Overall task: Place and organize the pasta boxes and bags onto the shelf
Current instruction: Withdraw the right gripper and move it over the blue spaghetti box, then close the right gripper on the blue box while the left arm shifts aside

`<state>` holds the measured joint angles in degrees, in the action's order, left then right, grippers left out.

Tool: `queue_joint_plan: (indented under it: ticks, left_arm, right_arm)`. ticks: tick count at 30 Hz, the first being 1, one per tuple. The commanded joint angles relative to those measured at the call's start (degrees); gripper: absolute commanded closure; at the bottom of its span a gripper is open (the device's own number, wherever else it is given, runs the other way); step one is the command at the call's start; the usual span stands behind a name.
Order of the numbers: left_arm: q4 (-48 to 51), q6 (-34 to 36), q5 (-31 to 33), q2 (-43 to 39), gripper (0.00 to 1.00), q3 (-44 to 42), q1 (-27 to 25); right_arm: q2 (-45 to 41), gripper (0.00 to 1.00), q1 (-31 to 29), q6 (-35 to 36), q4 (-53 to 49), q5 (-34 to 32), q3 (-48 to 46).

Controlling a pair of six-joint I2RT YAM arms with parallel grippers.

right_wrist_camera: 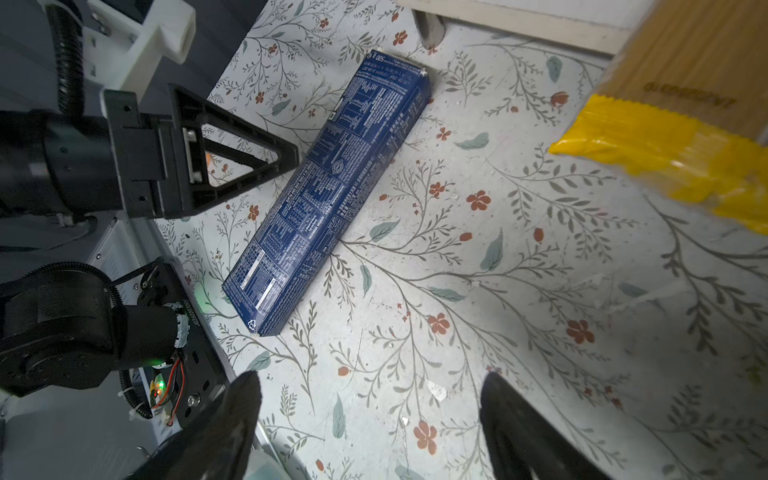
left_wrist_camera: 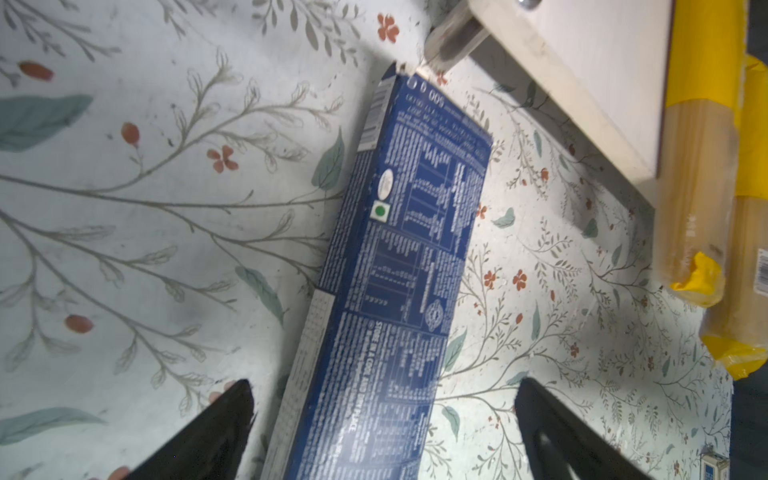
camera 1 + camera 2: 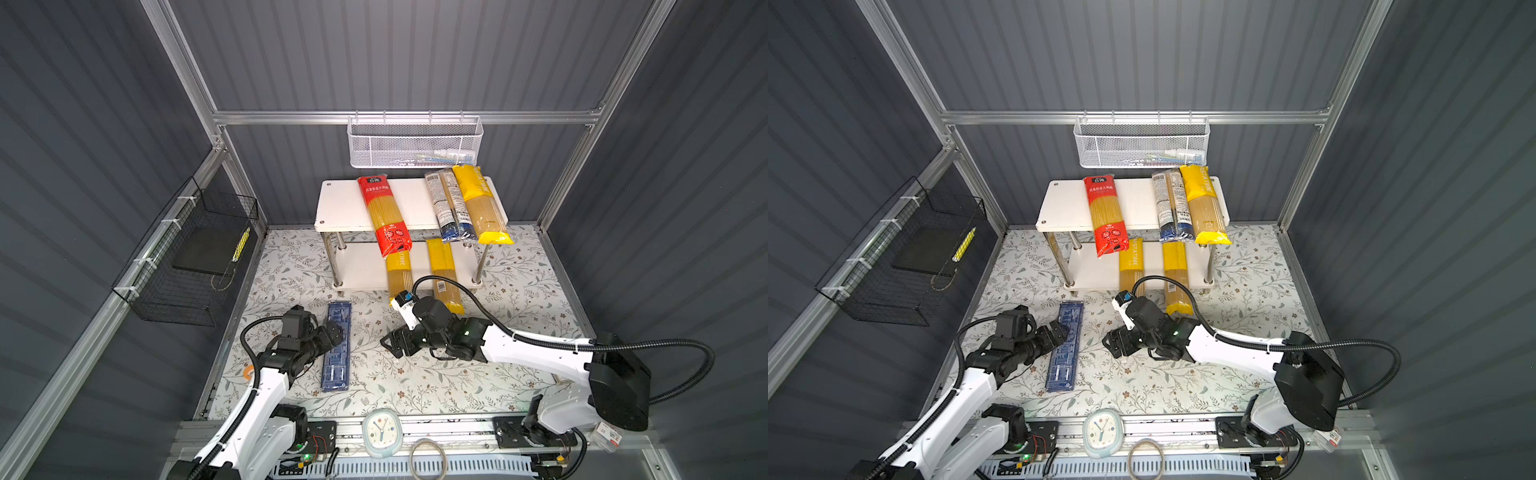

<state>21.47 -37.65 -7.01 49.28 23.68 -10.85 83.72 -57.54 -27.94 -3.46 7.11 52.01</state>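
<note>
While the blue box (image 3: 337,347) lies flat on the surface (image 3: 415,386) just in front of the shelf (image 3: 345,203), my left gripper (image 2: 384,395) is spread wide, box between its fingers, no pinch. My right gripper (image 1: 370,390) gapes wide too, empty, over bare surface in front of the shelf. On the shelf's top board: red bag (image 3: 384,216), clear bag (image 3: 451,203), yellow bag (image 3: 484,203). Two more yellow bags (image 3: 444,266) poke out from its lower board.

Five bags (image 3: 384,216) — one box (image 3: 336,347) (blue).
</note>
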Motion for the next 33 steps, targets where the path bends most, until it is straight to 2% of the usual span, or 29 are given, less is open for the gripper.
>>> queue_joint_plan:
  ticks: [1,6,16,23,25,28,33]
  left_arm:
    - [-0.6,-2.3,-2.0,0.4,0.01,-2.2,-0.5]
    - [-4.8,-5.6,-4.9,-0.6,0.01,-4.8,-1.1]
    - [-7.8,-11.2,-6.0,-2.2,0.01,-6.2,-3.7]
    - [-12.8,-14.1,-6.1,-1.5,0.01,-7.6,-6.7]
    - [-12.7,-14.2,-4.5,-0.5,0.01,-7.0,-8.9]
    - [-10.5,-13.7,1.5,1.1,0.01,-4.7,-14.9]
    - [-14.8,-14.9,6.4,6.4,0.01,-2.9,-22.9]
  right_arm:
    - [-1.1,0.16,-0.5,-0.5,1.0,-0.8,-0.9]
    - [-1.4,0.16,-0.5,0.4,-0.4,-2.8,-0.9]
    - [-1.4,0.15,-0.5,0.0,-1.4,-5.2,-1.3]
    - [-0.2,0.15,-0.5,0.0,-2.3,-4.3,-0.8]
    - [0.1,0.14,-0.5,0.0,-3.0,-4.2,-0.5]
    - [0.1,0.14,-0.5,-0.1,-4.0,-5.0,-0.5]
    - [-0.3,0.13,-0.5,0.2,-4.8,-5.7,-0.9]
